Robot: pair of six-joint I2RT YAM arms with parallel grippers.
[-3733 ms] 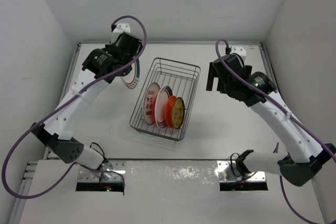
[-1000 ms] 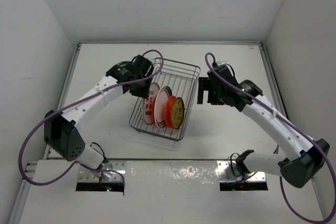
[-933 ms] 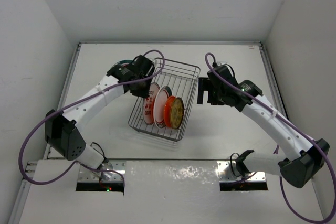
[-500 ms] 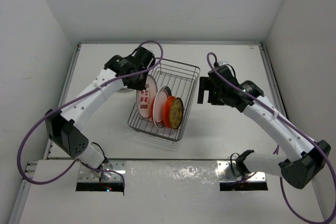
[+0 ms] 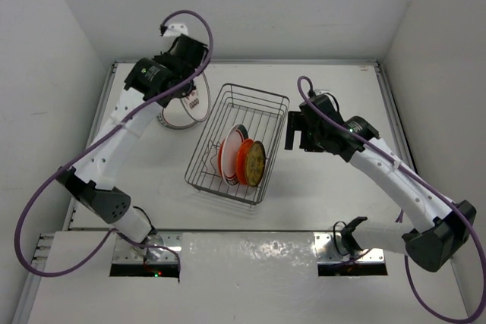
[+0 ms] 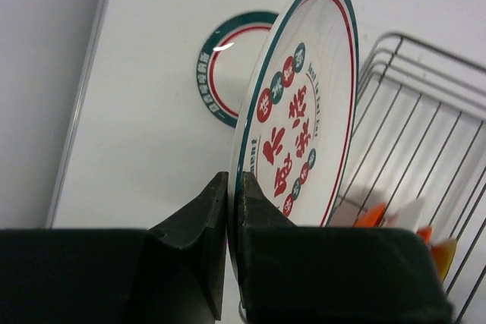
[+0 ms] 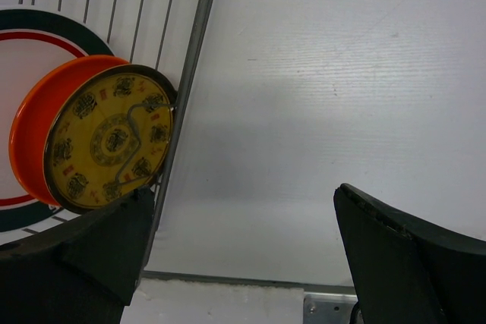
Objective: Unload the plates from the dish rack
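My left gripper (image 6: pixel 234 187) is shut on the upper rim of a white plate with red characters and a teal and red rim (image 6: pixel 300 111). It holds that plate on edge above the table, left of the dish rack (image 5: pixel 239 142), with the gripper (image 5: pixel 187 92) raised high. Four plates stand in the rack: a white one with a teal rim (image 5: pixel 228 149), two orange ones (image 5: pixel 243 158) and a tan-yellow one (image 5: pixel 257 163). My right gripper (image 7: pixel 243 191) hangs open and empty just outside the rack's right side (image 7: pixel 194 58), beside the tan-yellow plate (image 7: pixel 106 142).
A teal-rimmed plate (image 6: pixel 228 58) lies flat on the table left of the rack, below the held plate. White walls close in the table at the back and on both sides. A metal rail runs along the near edge (image 7: pixel 326 305).
My left gripper shut on the red-patterned plate, lifted it out of the rack and carried it up and to the left, past the rack's edge. The right arm moved down and a little toward the rack.
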